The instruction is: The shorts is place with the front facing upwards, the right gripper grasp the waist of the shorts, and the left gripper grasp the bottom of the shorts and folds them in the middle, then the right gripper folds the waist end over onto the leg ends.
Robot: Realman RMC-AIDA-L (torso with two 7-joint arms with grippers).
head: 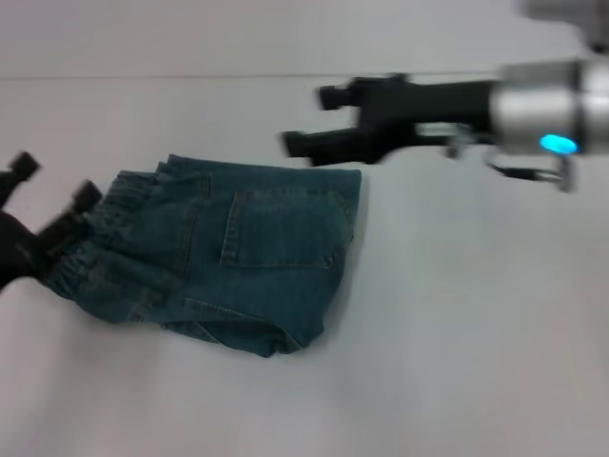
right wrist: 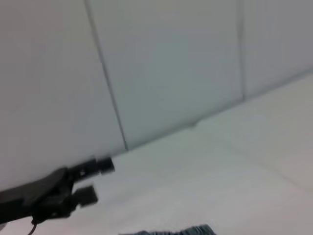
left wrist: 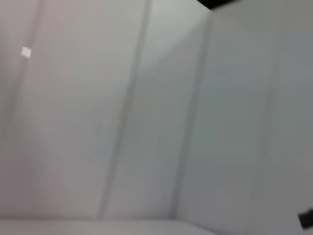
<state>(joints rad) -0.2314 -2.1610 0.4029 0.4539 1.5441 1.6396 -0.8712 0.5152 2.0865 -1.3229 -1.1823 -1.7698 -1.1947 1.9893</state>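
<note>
The blue-green denim shorts (head: 243, 252) lie folded on the white table (head: 457, 343), a stitched pocket facing up. Their gathered waist (head: 107, 211) is at the left end. My left gripper (head: 52, 181) is open right beside the waist, one finger (head: 84, 197) at the band's edge and nothing held. My right gripper (head: 311, 120) hovers open above the far right corner of the shorts, also holding nothing. The right wrist view shows the left gripper (right wrist: 90, 181) farther off and a sliver of the shorts (right wrist: 195, 230). I cannot make out the leg ends for certain.
A pale wall (head: 190, 38) rises behind the table's far edge. The left wrist view shows mostly wall panels (left wrist: 146, 122). White tabletop spreads to the right of and in front of the shorts.
</note>
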